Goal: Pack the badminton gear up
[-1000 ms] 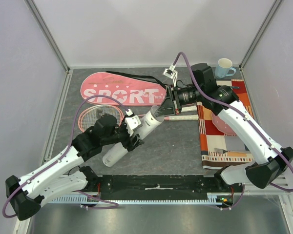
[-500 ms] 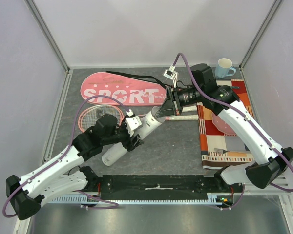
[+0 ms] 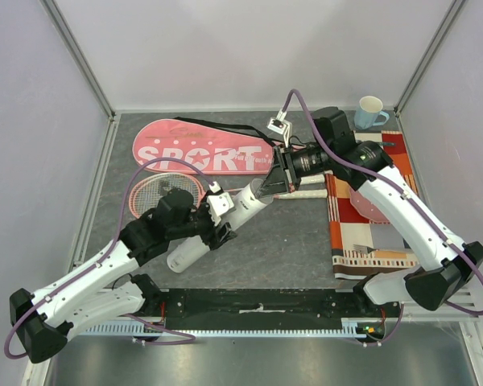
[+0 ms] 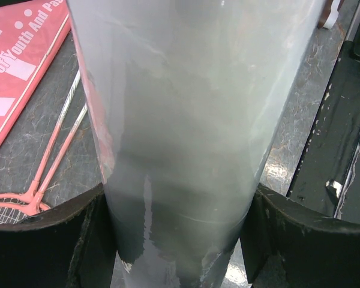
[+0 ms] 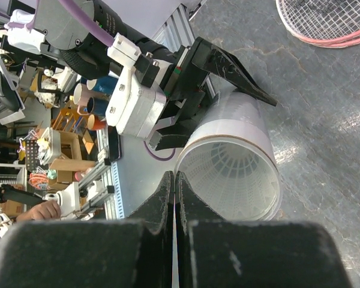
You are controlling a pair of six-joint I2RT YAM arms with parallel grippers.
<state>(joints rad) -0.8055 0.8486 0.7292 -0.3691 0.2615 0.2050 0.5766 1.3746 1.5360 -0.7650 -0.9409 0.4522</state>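
Note:
My left gripper [image 3: 217, 223] is shut on the long white tube [image 3: 225, 217] and holds it tilted, open mouth up and to the right. In the left wrist view the tube [image 4: 186, 120] fills the space between my black fingers [image 4: 54, 240]. My right gripper [image 3: 267, 188] is shut and empty, its tips [image 5: 174, 175] at the rim of the tube's mouth [image 5: 228, 174]. A white shuttlecock [image 5: 240, 174] sits inside the tube. Two pink rackets [image 3: 165, 190] lie left of the tube, and their white handles [image 3: 304, 193] reach to the right. The pink SPORT bag [image 3: 201, 149] lies behind.
A striped orange cloth [image 3: 369, 229] lies at the right under my right arm, with a pale blue cup [image 3: 370, 111] behind it. A black strip [image 3: 258, 301] runs along the near edge. The metal frame walls close in the left, right and back.
My right gripper has hardly moved and is still at the tube's mouth. My left gripper and the tube have hardly moved.

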